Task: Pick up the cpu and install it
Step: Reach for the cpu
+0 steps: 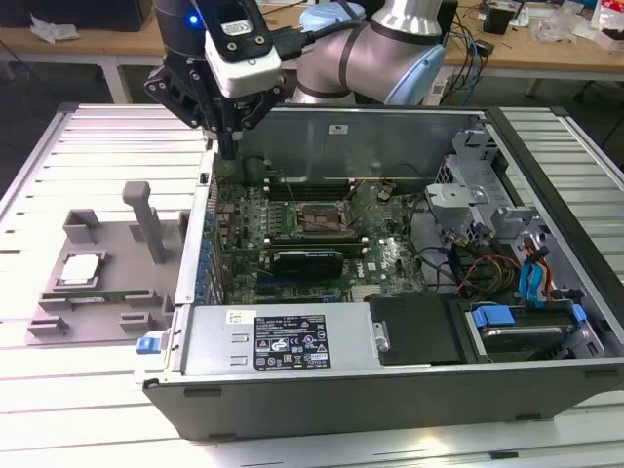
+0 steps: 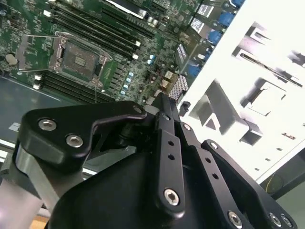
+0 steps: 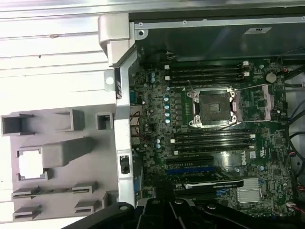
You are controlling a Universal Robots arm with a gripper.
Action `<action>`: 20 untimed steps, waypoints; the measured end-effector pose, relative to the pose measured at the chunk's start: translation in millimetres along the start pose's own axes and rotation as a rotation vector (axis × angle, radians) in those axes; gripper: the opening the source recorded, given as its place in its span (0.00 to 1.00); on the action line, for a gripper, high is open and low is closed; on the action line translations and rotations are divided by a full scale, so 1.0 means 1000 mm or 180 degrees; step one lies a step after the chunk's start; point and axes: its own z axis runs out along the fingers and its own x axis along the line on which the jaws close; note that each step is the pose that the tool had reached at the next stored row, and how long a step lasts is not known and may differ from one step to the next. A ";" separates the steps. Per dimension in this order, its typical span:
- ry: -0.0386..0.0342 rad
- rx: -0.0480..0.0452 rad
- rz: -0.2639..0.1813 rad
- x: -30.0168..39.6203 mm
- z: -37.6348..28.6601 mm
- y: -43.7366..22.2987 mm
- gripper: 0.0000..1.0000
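Small square silvery cpu [image 1: 80, 268], flat in a recess of the grey holder [image 1: 117, 255].

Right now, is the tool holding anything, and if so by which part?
Nothing is held. The tool hangs empty above the open computer case's wall, while the cpu lies in the grey tray beside the case.

At the upper centre of the exterior view, the arm [image 1: 409, 34] is silver-grey with pale blue joint caps [image 1: 429, 73]. A white camera block [image 1: 239, 54] tops the black gripper [image 1: 226, 146], which is dotted with silver screws [image 2: 171, 196].
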 end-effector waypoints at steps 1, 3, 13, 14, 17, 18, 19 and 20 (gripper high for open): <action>0.0000 0.0000 0.0000 0.0027 -0.0001 -0.0002 0.11; 0.0000 0.0000 0.0000 0.0100 -0.0003 -0.0008 0.11; 0.0000 0.0000 0.0000 0.0387 -0.0011 -0.0029 0.11; 0.0000 0.0000 0.0000 0.0407 -0.0011 -0.0030 0.11; 0.0000 0.0000 0.0000 0.0462 -0.0012 -0.0035 0.11; 0.0000 0.0000 0.0000 0.0484 -0.0013 -0.0036 0.11; 0.0000 0.0000 0.0000 0.0505 -0.0014 -0.0038 0.11; 0.0000 0.0000 0.0000 0.0525 -0.0014 -0.0039 0.11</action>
